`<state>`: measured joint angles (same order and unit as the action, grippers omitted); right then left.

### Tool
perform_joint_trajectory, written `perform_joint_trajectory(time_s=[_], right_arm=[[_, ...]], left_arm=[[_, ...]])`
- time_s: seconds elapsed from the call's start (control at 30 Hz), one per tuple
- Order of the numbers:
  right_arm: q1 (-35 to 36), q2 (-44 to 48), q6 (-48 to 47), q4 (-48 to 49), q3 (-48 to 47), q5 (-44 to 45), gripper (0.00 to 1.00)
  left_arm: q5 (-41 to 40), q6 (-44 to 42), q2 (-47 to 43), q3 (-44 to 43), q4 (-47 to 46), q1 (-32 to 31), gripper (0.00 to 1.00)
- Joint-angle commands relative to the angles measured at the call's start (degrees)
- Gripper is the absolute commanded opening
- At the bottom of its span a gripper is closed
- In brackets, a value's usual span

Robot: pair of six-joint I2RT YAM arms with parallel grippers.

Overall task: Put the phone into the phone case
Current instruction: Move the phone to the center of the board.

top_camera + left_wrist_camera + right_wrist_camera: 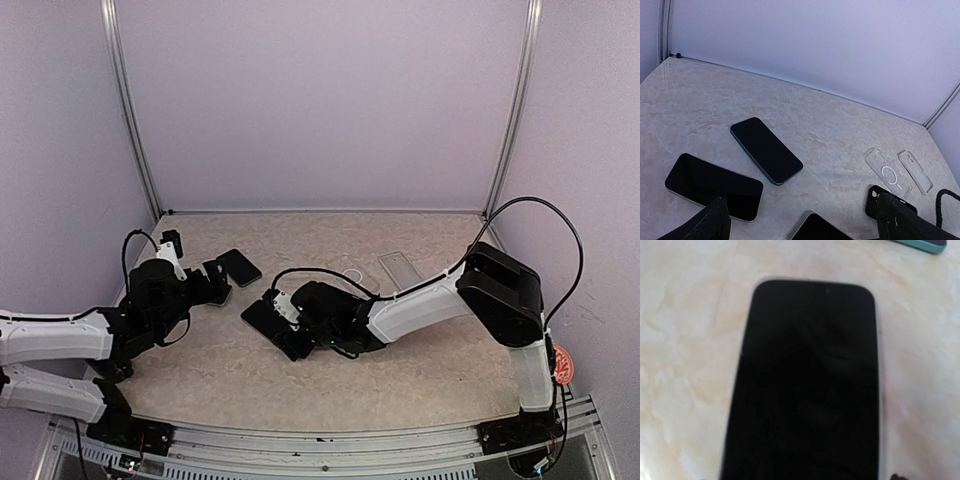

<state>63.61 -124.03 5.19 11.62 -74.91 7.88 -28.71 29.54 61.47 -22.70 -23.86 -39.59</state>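
The clear phone case (887, 174) with a white ring lies flat at the back right and shows faintly in the top view (348, 271). A black phone (810, 385) lies flat on the table, filling the right wrist view. My right gripper (279, 311) hovers low over its near end (263, 320), and only one fingertip (897, 476) shows, just outside the phone's edge. My left gripper (802, 202) is open and empty at the left (214, 284), its fingers (710, 222) spread wide.
A teal-edged phone (766, 150) and a silver-edged phone (714, 186) lie before the left gripper. A second, narrower clear case (915, 171) lies right of the ringed one. A small black object (875, 199) sits partly behind the left gripper's right finger. Walls enclose the back and sides.
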Motion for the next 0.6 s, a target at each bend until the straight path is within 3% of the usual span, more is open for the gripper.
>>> perform_joint_trajectory(time_s=[0.0,0.23,0.37,0.57], right_arm=[[-1.6,4.4,-3.0,3.7,3.8,-2.4,0.76],[-2.9,4.3,-3.0,1.5,4.2,-5.6,0.82],[-3.9,4.3,-2.2,-2.8,1.1,-9.0,0.91],[-4.1,1.8,-2.8,-10.2,-6.1,-11.2,0.97]], left_arm=[[5.2,0.2,3.3,-2.8,0.6,1.8,0.99],[8.5,0.7,7.6,-4.7,0.0,2.4,0.99],[8.9,0.8,7.8,-4.9,-0.3,2.4,0.99],[8.7,1.0,7.2,-4.6,-0.2,2.4,0.99]])
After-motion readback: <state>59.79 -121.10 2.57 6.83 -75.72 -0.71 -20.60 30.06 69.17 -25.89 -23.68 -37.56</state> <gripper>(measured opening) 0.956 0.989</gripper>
